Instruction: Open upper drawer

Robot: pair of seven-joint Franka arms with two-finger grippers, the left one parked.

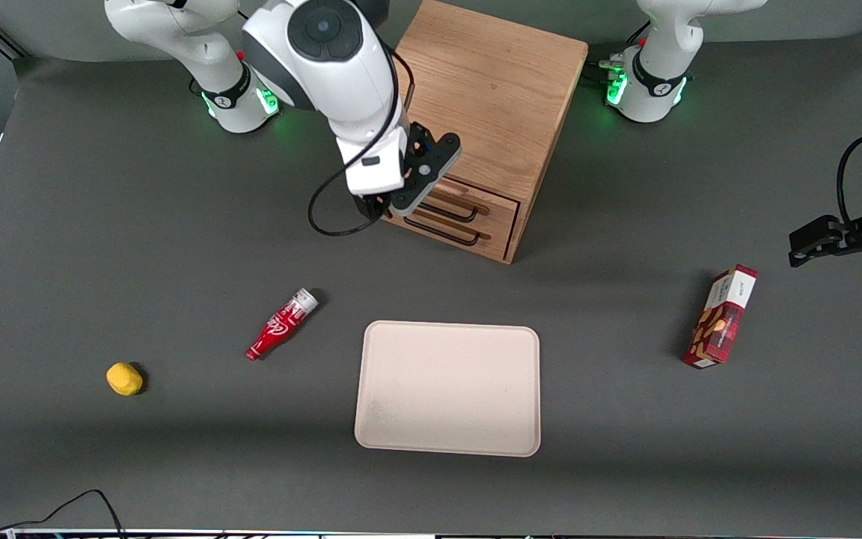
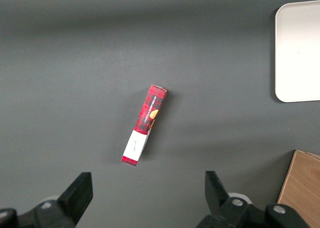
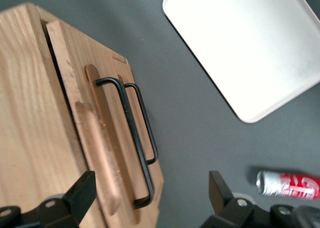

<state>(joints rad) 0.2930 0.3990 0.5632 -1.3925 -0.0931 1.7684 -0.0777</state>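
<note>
The cube-shaped oak cabinet (image 1: 487,90) stands at the back middle of the table. Its upper drawer (image 1: 502,206) sits pushed in, with a black wire handle (image 1: 452,213); the matching lower drawer (image 1: 494,241) is below it. My right gripper (image 1: 375,208) hangs just in front of the drawer fronts, at the working arm's end of the handles. In the right wrist view the gripper (image 3: 150,198) is open, its fingers (image 3: 80,193) wide apart. One end of the upper handle (image 3: 131,143) lies between them, untouched. The upper drawer's front (image 3: 112,153) shows beside it.
A white tray (image 1: 447,388) lies nearer the front camera than the cabinet and shows in the right wrist view (image 3: 250,43). A red bottle (image 1: 281,324) and a yellow lump (image 1: 124,379) lie toward the working arm's end. A red box (image 1: 723,318) lies toward the parked arm's end.
</note>
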